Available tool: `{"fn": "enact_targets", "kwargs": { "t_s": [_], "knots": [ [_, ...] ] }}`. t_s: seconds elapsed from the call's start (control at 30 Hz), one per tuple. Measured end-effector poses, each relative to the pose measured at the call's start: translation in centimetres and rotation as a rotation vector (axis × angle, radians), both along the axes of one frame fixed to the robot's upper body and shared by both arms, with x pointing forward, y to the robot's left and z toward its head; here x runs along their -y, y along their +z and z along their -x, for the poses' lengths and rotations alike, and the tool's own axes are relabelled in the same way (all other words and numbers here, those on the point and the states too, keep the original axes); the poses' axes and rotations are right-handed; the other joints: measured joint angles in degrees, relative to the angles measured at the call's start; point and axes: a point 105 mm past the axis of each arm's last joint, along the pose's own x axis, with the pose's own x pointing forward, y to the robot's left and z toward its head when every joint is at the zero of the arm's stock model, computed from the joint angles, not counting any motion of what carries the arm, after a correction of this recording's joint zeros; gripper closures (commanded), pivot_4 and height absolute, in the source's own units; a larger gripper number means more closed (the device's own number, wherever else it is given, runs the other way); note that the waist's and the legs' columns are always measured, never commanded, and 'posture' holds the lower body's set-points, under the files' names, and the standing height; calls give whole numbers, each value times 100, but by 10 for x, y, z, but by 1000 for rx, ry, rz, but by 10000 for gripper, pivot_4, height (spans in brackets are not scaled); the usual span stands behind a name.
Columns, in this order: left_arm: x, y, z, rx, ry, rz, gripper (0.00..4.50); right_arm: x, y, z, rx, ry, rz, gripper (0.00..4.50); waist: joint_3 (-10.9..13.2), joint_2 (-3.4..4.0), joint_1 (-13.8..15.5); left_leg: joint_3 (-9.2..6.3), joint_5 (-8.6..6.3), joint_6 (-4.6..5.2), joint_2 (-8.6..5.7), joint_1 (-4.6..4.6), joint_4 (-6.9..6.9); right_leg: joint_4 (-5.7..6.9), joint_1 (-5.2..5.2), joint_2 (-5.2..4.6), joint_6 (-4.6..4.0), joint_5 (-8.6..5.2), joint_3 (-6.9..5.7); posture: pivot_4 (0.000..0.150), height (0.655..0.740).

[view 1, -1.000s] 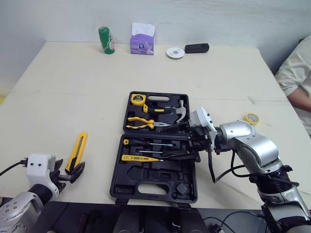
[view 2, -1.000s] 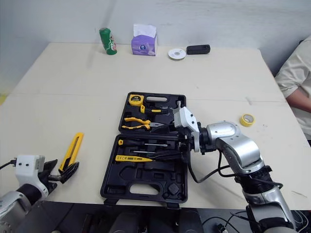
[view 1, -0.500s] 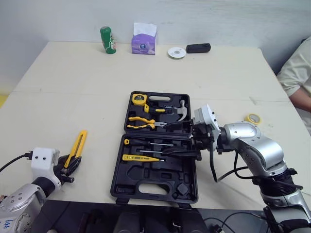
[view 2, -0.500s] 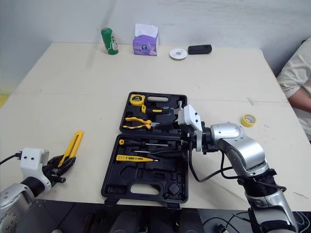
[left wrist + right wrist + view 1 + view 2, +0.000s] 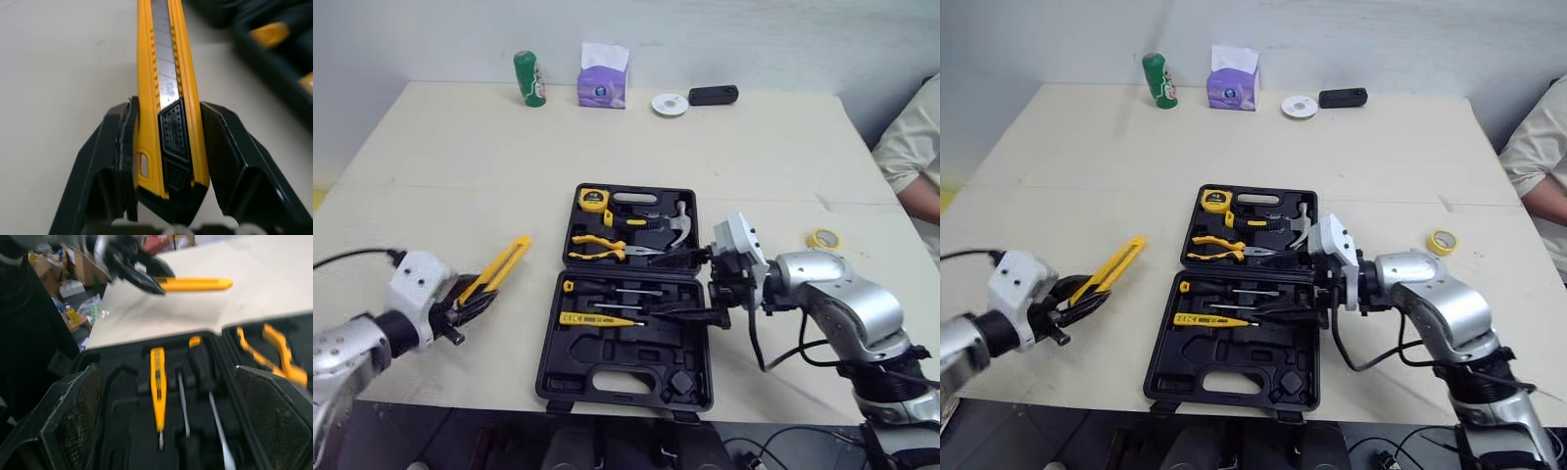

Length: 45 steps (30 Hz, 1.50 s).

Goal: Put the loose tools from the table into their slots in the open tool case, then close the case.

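The black tool case point(image 5: 626, 367) lies open at the table's front centre. Its far half holds a tape measure point(image 5: 592, 200), pliers point(image 5: 599, 246) and a hammer point(image 5: 672, 224). Its near half holds screwdrivers point(image 5: 617, 290) and a yellow tester pen point(image 5: 597, 319). My left gripper point(image 5: 462, 304) is shut on the end of a yellow utility knife point(image 5: 504, 266), held tilted above the table left of the case. In the left wrist view the knife point(image 5: 164, 73) sits clamped between both fingers. My right gripper point(image 5: 687, 286) is open over the case's right edge, with nothing between its fingers point(image 5: 73, 421).
Along the far edge stand a green can point(image 5: 530, 78), a purple tissue box point(image 5: 602, 78), a white disc point(image 5: 670, 104) and a black object point(image 5: 713, 95). A yellow tape roll point(image 5: 820, 238) lies beyond my right arm. A person's sleeve point(image 5: 911, 147) shows at the right edge.
My left gripper has taken hold of the utility knife, lifted it off the table and carried it right, towards the case. The right gripper has shifted only slightly.
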Motion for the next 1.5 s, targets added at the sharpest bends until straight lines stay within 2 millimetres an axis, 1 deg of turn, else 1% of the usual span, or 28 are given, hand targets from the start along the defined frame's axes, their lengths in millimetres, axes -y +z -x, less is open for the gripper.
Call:
{"fn": "enact_targets", "kwargs": {
  "t_s": [0.1, 0.13, 0.27, 0.43, 0.57, 0.7, 0.8, 0.9, 1.03, 1.2, 1.27, 1.33, 1.37, 1.43, 1.5],
  "knots": [
    [42, 3, 14, -73, -286, -12, 30111, 9, -13, 12, -49, -24, 44, 0, 10, 16, 4, 3, 1, 0, 0, -1, -4, -2, 0, 5, 0, 0, 0, 1500, 7316],
    [53, 4, 16, -85, -360, -14, 30111, 13, -16, 15, -57, -39, 58, 0, 11, 19, 11, 7, 3, 0, -1, -1, -3, -2, 0, 8, 0, 0, 0, 1500, 7316],
    [79, -3, 18, -163, -551, -29, 30111, 28, -22, 24, -75, -118, 99, 0, 12, 18, 24, 20, 15, -3, -1, 2, -1, 1, 1, 15, 4, 2, 3, 1500, 7316],
    [89, -17, 12, -273, -659, -94, 30111, 40, -25, 34, -93, -202, 111, 0, 15, 15, 43, 23, 27, -13, 1, 5, -3, 15, -3, 21, 6, 3, 7, 1500, 7316],
    [99, -19, 7, -278, -735, -132, 30111, 42, -25, 41, -96, -243, 111, 0, 18, 8, 64, 24, 31, -8, 1, 4, -1, 15, -2, 22, 6, 3, 8, 1500, 7316],
    [99, -30, 6, -299, -778, -173, 30111, 43, -28, 45, -90, -290, 116, 0, 20, 5, 113, 25, 36, -4, -1, 4, 1, 27, -2, 23, 6, 3, 8, 1500, 7316],
    [99, -42, -4, -279, -786, -199, 30111, 45, -31, 45, -89, -329, 121, 0, 21, 2, 160, 25, 36, -2, -3, 4, 5, 17, -2, 21, 6, 3, 8, 1500, 7316],
    [105, -41, -9, -250, -810, -194, 30111, 45, -32, 45, -84, -351, 119, 0, 21, 1, 173, 24, 37, 1, -5, 3, 6, 17, 0, 17, 7, 4, 8, 1500, 7316],
    [112, -45, -9, -228, -851, -193, 30111, 45, -32, 47, -74, -362, 117, 0, 21, 1, 169, 24, 39, 4, -6, 4, 6, 29, 1, 17, 8, 4, 8, 1500, 7316],
    [113, -45, -10, -213, -856, -201, 30111, 47, -35, 48, -86, -375, 120, 0, 21, 0, 156, 24, 43, 5, -6, 10, 10, 32, 2, 15, 8, 4, 10, 1500, 7316],
    [113, -45, -11, -216, -850, -195, 20194, 47, -35, 47, -85, -375, 120, 0, 21, 0, 158, 24, 43, 5, -6, 11, 10, 32, 2, 15, 8, 4, 11, 1500, 7316],
    [111, -44, -13, -224, -824, -191, 12899, 47, -34, 47, -83, -375, 121, 0, 21, 0, 153, 24, 43, 5, -5, 10, 10, 34, 2, 15, 8, 4, 11, 1500, 7316],
    [109, -43, -13, -227, -821, -192, 7847, 47, -34, 47, -82, -376, 122, 0, 20, -1, 145, 24, 43, 5, -4, 10, 9, 43, 2, 17, 8, 4, 10, 1500, 7316],
    [103, -39, -13, -244, -809, -189, 424, 49, -32, 47, -75, -381, 121, 0, 21, -1, 138, 24, 43, 5, -3, 9, 9, 46, 1, 19, 8, 4, 10, 1500, 7316],
    [97, -35, -9, -273, -816, -177, 424, 51, -30, 45, -63, -389, 120, 0, 21, -2, 147, 24, 44, 4, -3, 8, 10, 47, 1, 18, 8, 4, 9, 1500, 7316]
  ]
}}
